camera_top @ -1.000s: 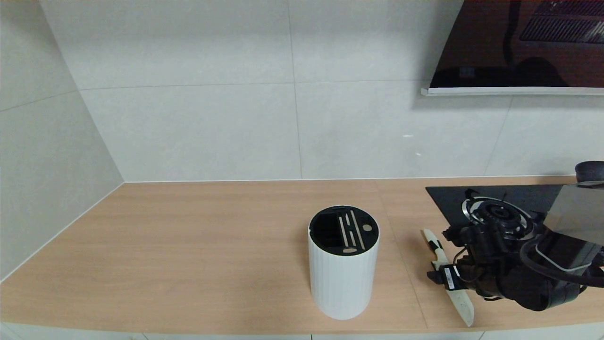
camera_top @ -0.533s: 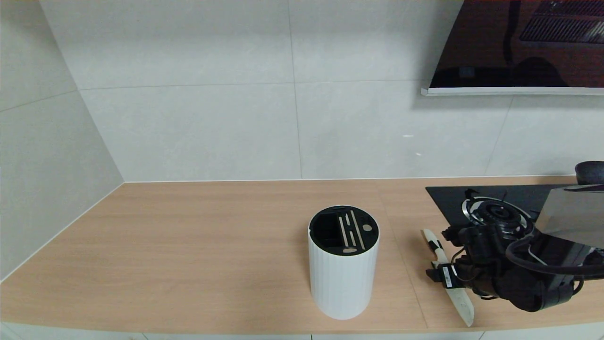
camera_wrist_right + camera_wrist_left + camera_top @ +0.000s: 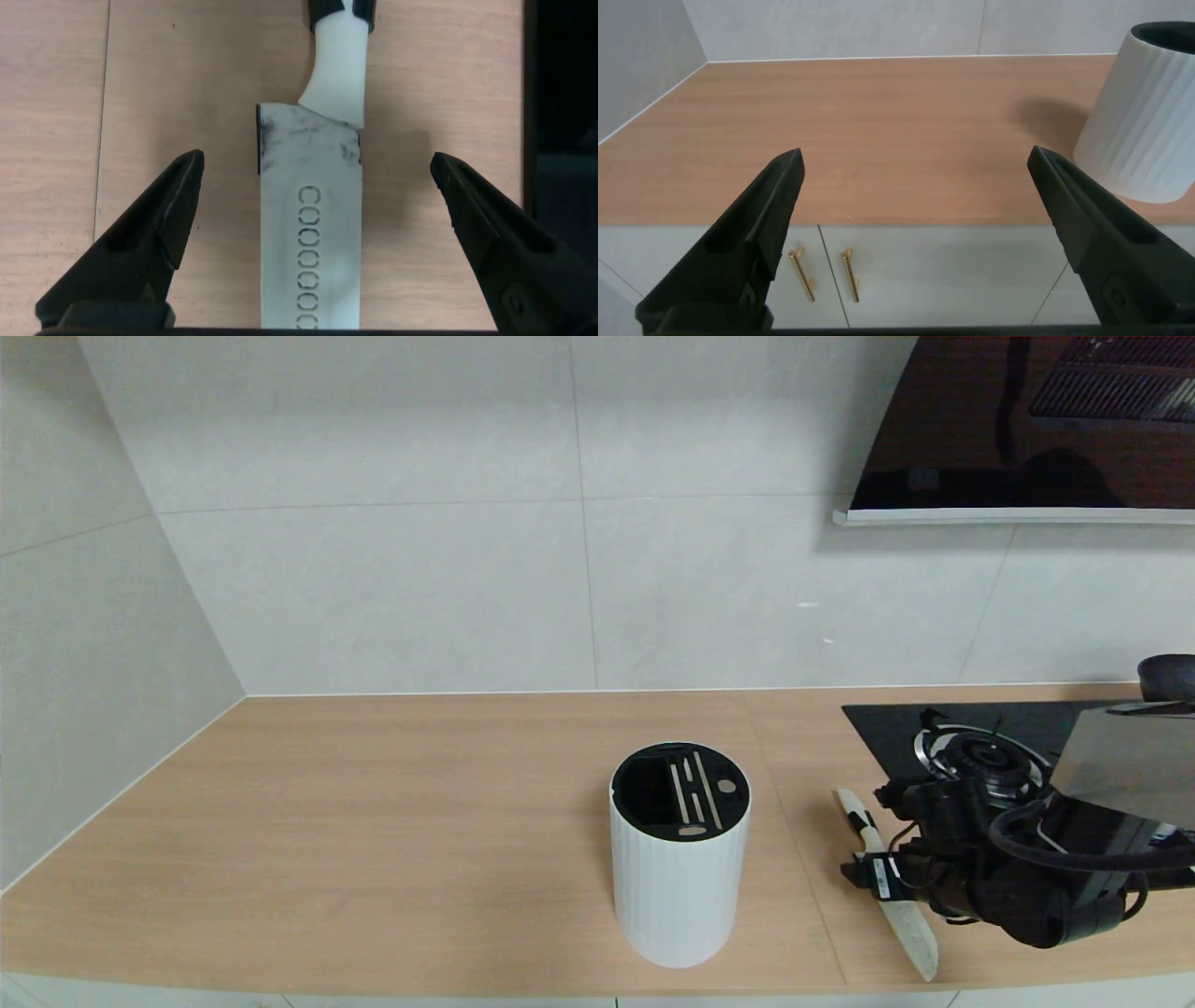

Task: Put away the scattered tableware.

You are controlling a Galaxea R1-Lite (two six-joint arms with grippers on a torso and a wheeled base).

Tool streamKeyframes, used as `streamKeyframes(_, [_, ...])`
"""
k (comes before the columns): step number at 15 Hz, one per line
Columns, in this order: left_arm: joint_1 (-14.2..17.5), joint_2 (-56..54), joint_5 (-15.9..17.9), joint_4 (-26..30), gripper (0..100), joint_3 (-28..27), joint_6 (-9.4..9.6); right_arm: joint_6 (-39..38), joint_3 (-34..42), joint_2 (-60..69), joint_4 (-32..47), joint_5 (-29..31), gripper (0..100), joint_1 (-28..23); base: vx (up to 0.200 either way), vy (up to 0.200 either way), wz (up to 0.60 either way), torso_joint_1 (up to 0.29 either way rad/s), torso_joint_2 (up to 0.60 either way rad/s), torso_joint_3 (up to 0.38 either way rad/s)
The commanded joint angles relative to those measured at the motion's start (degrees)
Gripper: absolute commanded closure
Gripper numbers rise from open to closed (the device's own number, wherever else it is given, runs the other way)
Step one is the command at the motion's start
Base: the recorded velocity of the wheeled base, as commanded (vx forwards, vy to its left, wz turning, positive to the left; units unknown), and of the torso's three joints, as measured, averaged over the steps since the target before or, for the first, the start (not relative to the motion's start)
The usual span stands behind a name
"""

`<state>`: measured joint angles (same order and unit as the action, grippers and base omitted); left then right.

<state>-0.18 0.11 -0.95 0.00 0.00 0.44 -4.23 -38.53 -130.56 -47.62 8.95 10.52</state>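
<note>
Straddling the thin, flat white ceramic knife (image 3: 910,926), jaws released, the right gripper (image 3: 316,163) may skid it off the wooden countertop (image 3: 420,821).

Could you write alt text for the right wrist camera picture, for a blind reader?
A white knife lies flat on a wooden counter, straight under the right tool, whose two dark fingers stand open on either side of the blade.

The scene is brightly and evenly lit by soft, diffuse light. A faint, soft-edged shadow is cast on the light wooden countertop (image 3: 373,821) just beside the white ribbed cylindrical holder (image 3: 680,887). Dim reflections are carried by the glossy black range hood (image 3: 1018,420), high up to the right of the holder.
</note>
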Motion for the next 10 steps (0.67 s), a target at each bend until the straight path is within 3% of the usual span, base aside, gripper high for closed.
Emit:
streamKeyframes(1, [0.01, 0.07, -0.02, 0.0, 0, 0.0, 0.0, 0.01, -0.05, 0.04, -0.02, 0.02, 0, -0.06, 0.0, 0.0, 0.0, 0.0, 0.0, 0.0])
streamKeyframes(5, [0.01, 0.07, -0.02, 0.0, 0, 0.0, 0.0, 0.01, -0.05, -0.04, -0.02, 0.02, 0, -0.06, 0.0, 0.0, 0.0, 0.0, 0.0, 0.0])
streamKeyframes(6, [0.01, 0.07, -0.02, 0.0, 0, 0.0, 0.09, 0.1, -0.05, -0.22, -0.02, 0.02, 100, -0.06, 0.0, 0.0, 0.0, 0.0, 0.0, 0.0])
streamKeyframes(10, [0.01, 0.07, -0.02, 0.0, 0, 0.0, 0.0, 0.36, -0.14, -2.07, -0.37, 1.6, 100, 0.03, 0.0, 0.0, 0.0, 0.0, 0.0, 0.0])
